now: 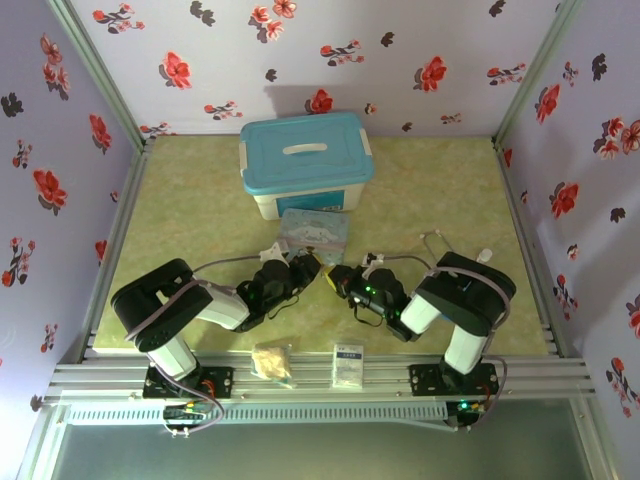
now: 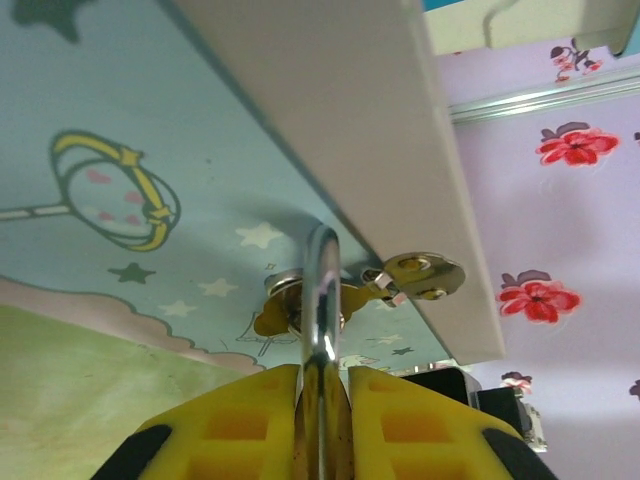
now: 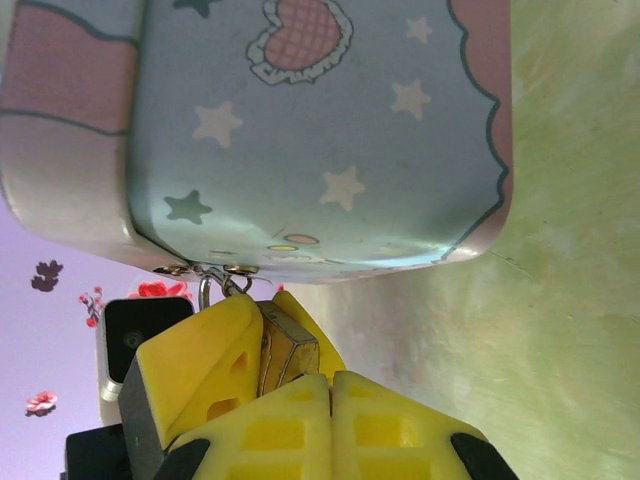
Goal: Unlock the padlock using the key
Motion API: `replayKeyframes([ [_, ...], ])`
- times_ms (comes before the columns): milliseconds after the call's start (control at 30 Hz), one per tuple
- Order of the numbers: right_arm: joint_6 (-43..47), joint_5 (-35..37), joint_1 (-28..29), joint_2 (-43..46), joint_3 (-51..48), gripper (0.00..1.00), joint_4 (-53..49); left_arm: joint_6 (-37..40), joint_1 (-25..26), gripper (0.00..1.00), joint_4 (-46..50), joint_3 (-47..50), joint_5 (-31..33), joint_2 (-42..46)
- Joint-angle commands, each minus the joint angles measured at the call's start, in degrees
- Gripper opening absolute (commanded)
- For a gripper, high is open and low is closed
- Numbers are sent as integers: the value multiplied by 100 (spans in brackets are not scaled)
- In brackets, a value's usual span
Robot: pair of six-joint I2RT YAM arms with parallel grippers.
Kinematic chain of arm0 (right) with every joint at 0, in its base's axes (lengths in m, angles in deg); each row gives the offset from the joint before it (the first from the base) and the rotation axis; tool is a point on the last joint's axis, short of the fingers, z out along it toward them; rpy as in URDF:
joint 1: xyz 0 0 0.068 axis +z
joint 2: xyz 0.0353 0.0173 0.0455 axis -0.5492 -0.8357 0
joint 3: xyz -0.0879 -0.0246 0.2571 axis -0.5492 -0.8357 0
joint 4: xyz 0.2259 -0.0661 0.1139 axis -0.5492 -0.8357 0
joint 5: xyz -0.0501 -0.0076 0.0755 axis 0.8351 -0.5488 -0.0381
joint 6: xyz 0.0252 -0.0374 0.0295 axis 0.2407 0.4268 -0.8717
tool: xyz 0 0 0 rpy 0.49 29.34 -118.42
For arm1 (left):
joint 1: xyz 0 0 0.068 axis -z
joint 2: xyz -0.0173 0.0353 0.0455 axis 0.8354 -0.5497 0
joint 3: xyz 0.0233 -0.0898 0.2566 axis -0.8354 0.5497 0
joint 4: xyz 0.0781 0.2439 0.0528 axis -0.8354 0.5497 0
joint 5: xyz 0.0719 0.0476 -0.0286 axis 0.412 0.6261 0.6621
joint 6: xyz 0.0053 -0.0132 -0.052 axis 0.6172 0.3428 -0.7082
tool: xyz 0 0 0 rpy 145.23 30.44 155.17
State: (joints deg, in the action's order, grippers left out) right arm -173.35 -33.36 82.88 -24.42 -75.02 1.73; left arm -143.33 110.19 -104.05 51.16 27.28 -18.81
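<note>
While the left pincer (image 2: 322, 390) clamps the padlock (image 2: 321, 290) at the clasp (image 2: 420, 275) of the tin (image 2: 150, 130), right pincer (image 3: 332, 388) closed, tips just beside the padlock.

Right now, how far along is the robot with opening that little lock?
Done: the left gripper pinches the padlock, which hangs from the clasp of the tin. In hand: the right gripper is shut beside it; I cannot make out the key. Left: turning the key and freeing the shackle.
</note>
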Motion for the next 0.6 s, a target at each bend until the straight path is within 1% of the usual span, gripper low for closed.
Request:
replayKeyframes([
  [0, 429, -186, 52, -229, 175, 12, 290, 183, 315, 0, -331, -136, -567, 345],
  [67, 511, -242, 49, -270, 164, 13, 290, 221, 289, 0, -313, -104, -545, 385],
  [167, 551, -76, 45, -197, -34, 14, 290, 240, 245, 0, -311, -60, -542, 392],
  [233, 620, 4, 36, -46, -167, 22, 190, 289, 236, 0, -221, -40, -529, 441],
  [333, 860, -3, 43, 433, -246, 29, -500, 388, 235, 0, 2, -38, -488, 561],
  [400, 1153, 46, 51, 937, -263, 36, -1349, 448, 211, 0, 231, -68, -490, 645],
  [467, 1541, 203, 77, 1543, -256, 38, -2371, 475, 193, 0, 327, -49, -492, 700],
  [533, 2084, 410, 114, 2364, -51, 40, -3888, 479, 177, 0, 374, -29, -490, 748],
  [567, 2490, 598, 173, 2779, 146, 42, -4847, 479, 174, 0, 409, -20, -493, 765],
])
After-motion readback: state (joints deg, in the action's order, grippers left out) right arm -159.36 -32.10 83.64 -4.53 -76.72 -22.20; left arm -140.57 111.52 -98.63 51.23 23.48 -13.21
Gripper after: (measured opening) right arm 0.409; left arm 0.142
